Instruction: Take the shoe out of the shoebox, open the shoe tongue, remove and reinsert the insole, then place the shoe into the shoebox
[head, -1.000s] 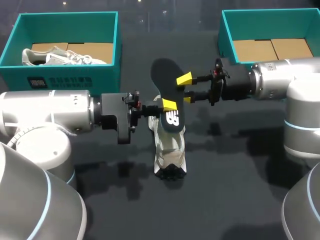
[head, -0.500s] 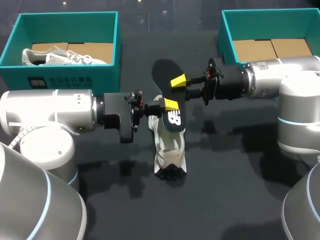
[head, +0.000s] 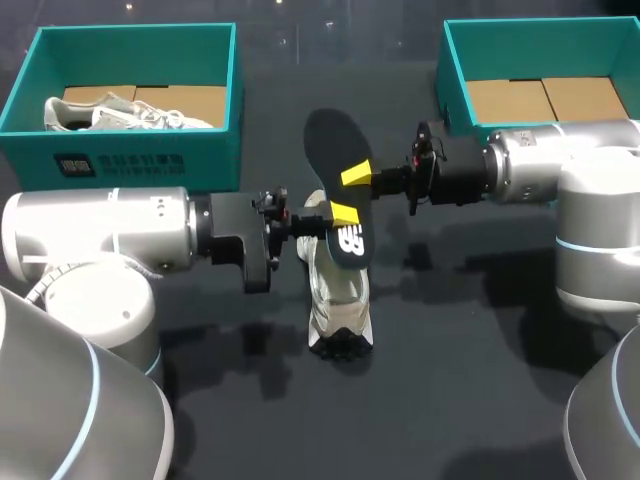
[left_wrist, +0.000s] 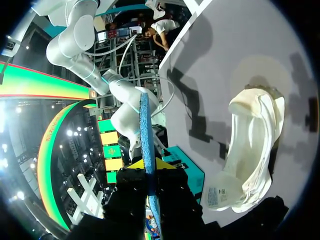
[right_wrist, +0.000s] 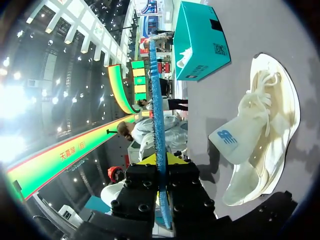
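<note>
A black insole is held flat above the pale shoe, which lies on the dark table at the middle. My left gripper is shut on the insole's nearer part, near the print. My right gripper is shut on it a little farther away, from the other side. In the left wrist view the insole shows edge-on as a blue strip running out from between the gripper fingers, with the shoe lying beside it. The right wrist view shows the same thin strip pinched in the gripper, with the shoe below.
A teal shoebox at the back left holds another pale shoe. A second teal shoebox at the back right shows only its cardboard floor. The left box also appears in the right wrist view beyond the shoe.
My right gripper moved left to the insole and closed on it. The insole and my left gripper barely moved. The shoe stayed where it was.
</note>
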